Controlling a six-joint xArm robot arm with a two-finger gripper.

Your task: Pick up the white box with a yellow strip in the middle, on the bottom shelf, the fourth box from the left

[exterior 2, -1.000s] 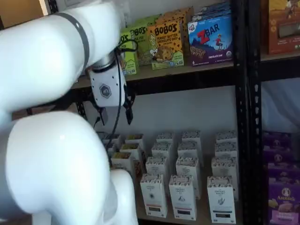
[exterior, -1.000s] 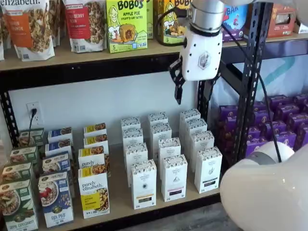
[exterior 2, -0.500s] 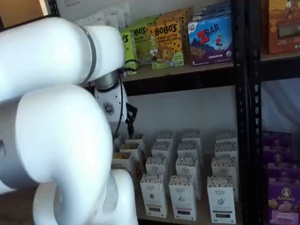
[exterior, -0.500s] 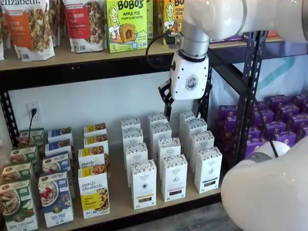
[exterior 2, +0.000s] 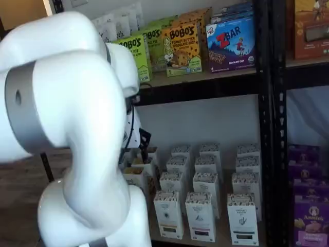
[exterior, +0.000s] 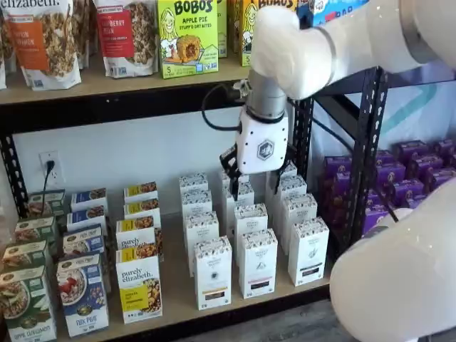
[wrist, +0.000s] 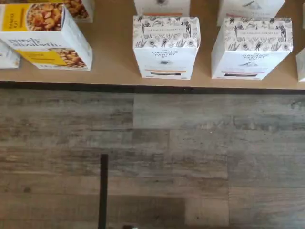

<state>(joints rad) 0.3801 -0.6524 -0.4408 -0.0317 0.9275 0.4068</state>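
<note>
The white box (exterior: 213, 273), speckled on top with a yellow strip low on its front, was seen at the front of the bottom shelf (exterior: 178, 306), heading one of three rows of white cartons. The jaws of the gripper (exterior: 251, 182) were parted.

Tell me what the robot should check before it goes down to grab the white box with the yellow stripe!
1. Target found: the white box with the yellow strip stands at the front of its row. Ok.
2. Box upright on the bottom shelf: ok.
3. Gripper lined up over it: not ok; it hangs higher and farther right, above rows behind.
4. Gripper empty: ok, no box between the fingers.
5. Gripper open wide: ok.
6. Room beside the box: cannot tell; the purely elizabeth box and a black-strip carton stand close on either side.
</note>
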